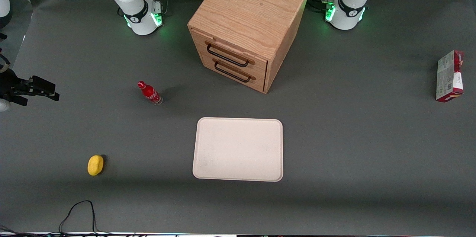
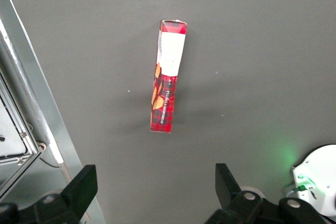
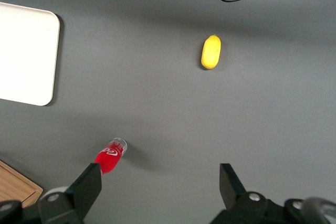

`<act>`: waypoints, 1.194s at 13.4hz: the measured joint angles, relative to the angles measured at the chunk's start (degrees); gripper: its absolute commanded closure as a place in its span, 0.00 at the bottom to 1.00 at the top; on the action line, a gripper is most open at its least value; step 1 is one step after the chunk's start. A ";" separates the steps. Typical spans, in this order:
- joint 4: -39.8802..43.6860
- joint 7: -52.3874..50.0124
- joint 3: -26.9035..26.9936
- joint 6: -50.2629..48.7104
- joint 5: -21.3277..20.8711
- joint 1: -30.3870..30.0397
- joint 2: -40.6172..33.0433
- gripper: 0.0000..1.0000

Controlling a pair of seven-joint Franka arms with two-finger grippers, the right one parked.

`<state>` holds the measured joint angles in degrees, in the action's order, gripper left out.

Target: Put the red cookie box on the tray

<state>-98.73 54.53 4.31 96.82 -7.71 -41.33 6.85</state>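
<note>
Cookie carton, thin and flat with red edges and a pale green-white printed face (image 1: 450, 76), stands on its narrow long edge on the dark grey table mat (image 1: 353, 136), far toward the working arm's end of the table and well apart from all other things. In the left wrist view only its narrow red-and-white side with an orange spot (image 2: 167, 77) shows, seen from above. The left arm's gripper (image 2: 156, 195) hangs over the mat above this red cookie box, not touching it; its two black fingers (image 2: 79, 190) are spread wide and nothing is between them. The large flat cream-beige rectangular tray with rounded corners and a low rim (image 1: 238, 149) lies on the mat near the middle of the table, nearer to the front camera than the wooden cabinet with two drawers and dark handles (image 1: 248, 26), and nothing lies on it. A small red bottle with a white label (image 1: 150, 93) stands toward the parked arm's end of the table, between the cabinet and a small yellow oval object (image 1: 95, 165), which is nearer to the front camera. A thin black cable (image 1: 78, 214) lies on the mat, nearer to the front camera than the yellow object.
</note>
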 measured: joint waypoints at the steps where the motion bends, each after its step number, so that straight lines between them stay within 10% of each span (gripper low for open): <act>1: -0.90 0.21 -0.08 1.93 -0.01 -0.13 0.68 0.00; 16: -23.92 0.62 -0.73 40.35 0.08 -2.14 12.69 0.01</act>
<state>-122.65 55.16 3.59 137.18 -7.63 -43.46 19.53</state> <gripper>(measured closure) 0.000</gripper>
